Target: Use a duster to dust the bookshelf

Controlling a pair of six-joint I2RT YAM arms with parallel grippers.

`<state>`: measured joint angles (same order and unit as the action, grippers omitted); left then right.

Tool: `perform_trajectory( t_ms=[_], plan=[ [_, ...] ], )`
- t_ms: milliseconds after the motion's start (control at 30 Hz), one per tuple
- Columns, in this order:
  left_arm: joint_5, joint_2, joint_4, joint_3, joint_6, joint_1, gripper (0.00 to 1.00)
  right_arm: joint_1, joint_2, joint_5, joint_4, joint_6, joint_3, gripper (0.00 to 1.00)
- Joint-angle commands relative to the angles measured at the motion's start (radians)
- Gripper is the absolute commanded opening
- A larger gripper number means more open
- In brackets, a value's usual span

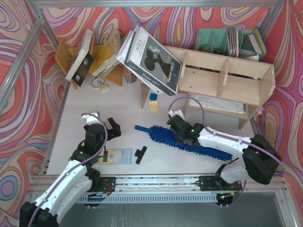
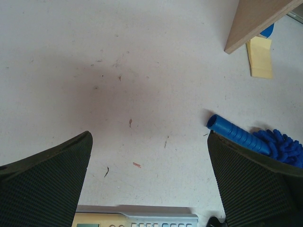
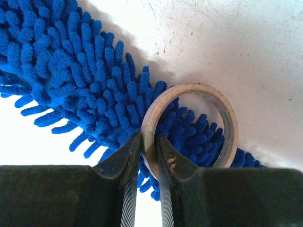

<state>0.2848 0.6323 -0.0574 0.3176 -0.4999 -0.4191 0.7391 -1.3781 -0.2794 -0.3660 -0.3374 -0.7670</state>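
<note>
The blue fluffy duster [image 1: 199, 145] lies flat on the white table, its dark blue handle [image 1: 141, 128] pointing left. The pale plywood bookshelf [image 1: 222, 80] stands behind it at the right. My right gripper [image 1: 176, 124] is low over the duster's middle. In the right wrist view this gripper [image 3: 149, 139] is shut on the wall of a beige tape roll [image 3: 199, 90], which rests on the duster's bristles [image 3: 71, 61]. My left gripper [image 1: 102, 124] hovers open over bare table; in its own view, the gripper [image 2: 149, 137] holds nothing and the duster handle [image 2: 234, 134] lies by its right finger.
A calculator [image 1: 117, 156] and a black clip [image 1: 140, 154] lie near the front edge. Large books [image 1: 151, 59] lean against the shelf's left end. An orange rack [image 1: 106, 56] and a green organizer [image 1: 213, 40] stand at the back. A yellow pad [image 2: 260, 56] lies by the shelf leg [image 2: 258, 21].
</note>
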Motion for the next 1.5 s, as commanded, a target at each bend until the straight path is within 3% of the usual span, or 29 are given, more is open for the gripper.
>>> perform_trajectory(
  t_ms=[0,700,1033,1467],
  plan=[
    [-0.001,-0.003,0.018,-0.008,0.013,-0.001,0.98,-0.003,0.01,-0.015,-0.027,0.006,-0.043,0.27],
    [0.004,-0.009,0.015,-0.009,0.011,-0.001,0.98,0.008,0.111,0.043,-0.016,0.034,-0.108,0.23],
    [0.008,-0.014,0.012,-0.011,0.011,-0.001,0.99,0.264,0.131,0.07,0.119,0.106,-0.109,0.24],
    [0.012,-0.02,0.011,-0.012,0.011,-0.001,0.99,0.456,-0.009,0.111,0.188,0.145,-0.087,0.23]
  ],
)
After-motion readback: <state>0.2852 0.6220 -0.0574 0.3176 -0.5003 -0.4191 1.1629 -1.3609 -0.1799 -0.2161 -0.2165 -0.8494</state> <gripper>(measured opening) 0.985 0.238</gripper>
